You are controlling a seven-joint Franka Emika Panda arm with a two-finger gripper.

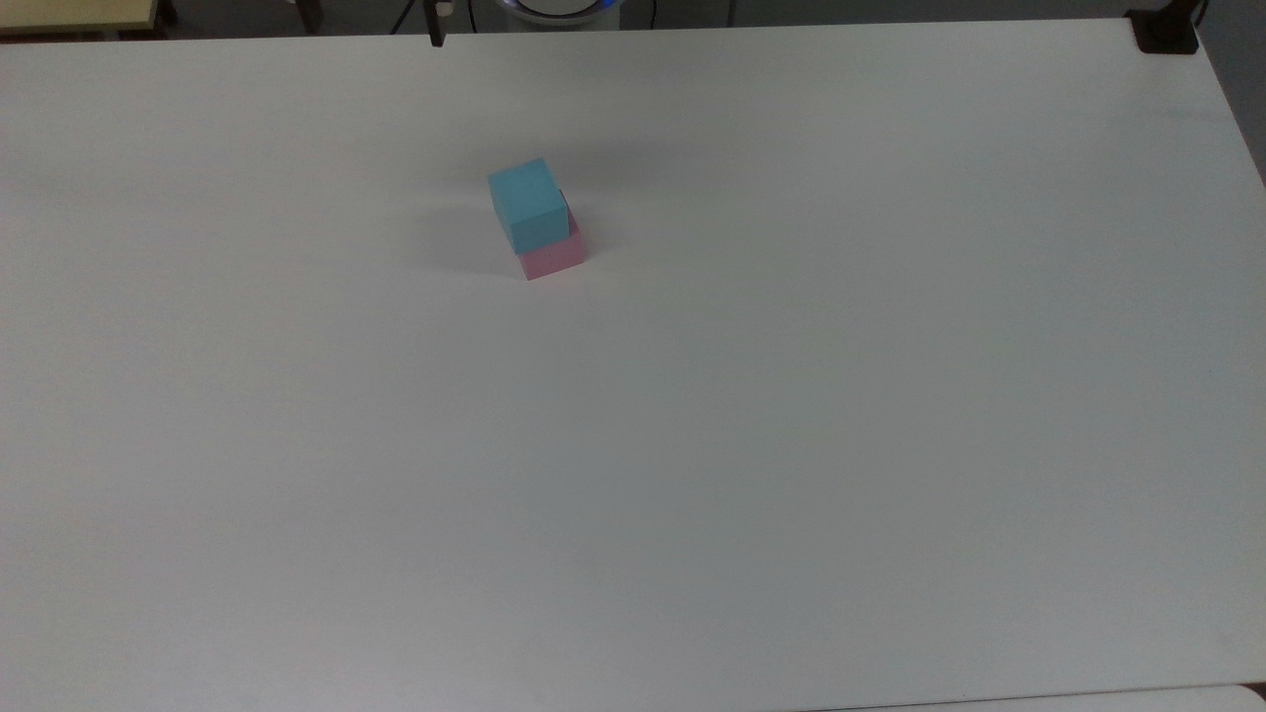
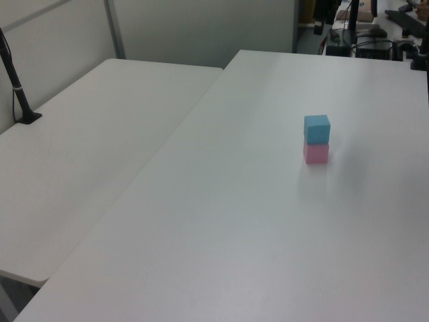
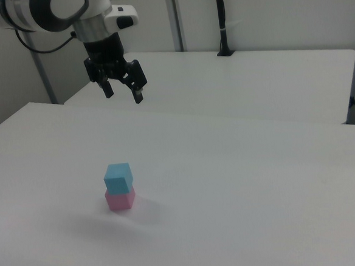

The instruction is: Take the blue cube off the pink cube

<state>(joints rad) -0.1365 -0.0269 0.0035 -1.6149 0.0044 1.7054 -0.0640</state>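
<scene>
Obstacle: a small light blue matte cube [image 3: 118, 176] stacked on a small pale pink matte cube [image 3: 120, 199].
Free room: bare white tabletop [image 3: 242, 183] on every side.

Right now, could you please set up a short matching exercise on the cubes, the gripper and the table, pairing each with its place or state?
Things:
1. blue cube
2. pink cube
3. gripper
4. table

Places or states:
A. resting directly on the table, carrying another cube
B. open, in the air above the table, touching nothing
C. stacked on top of the other cube
D. white, bearing the stack

Pairs: 1-C, 2-A, 3-B, 4-D
</scene>
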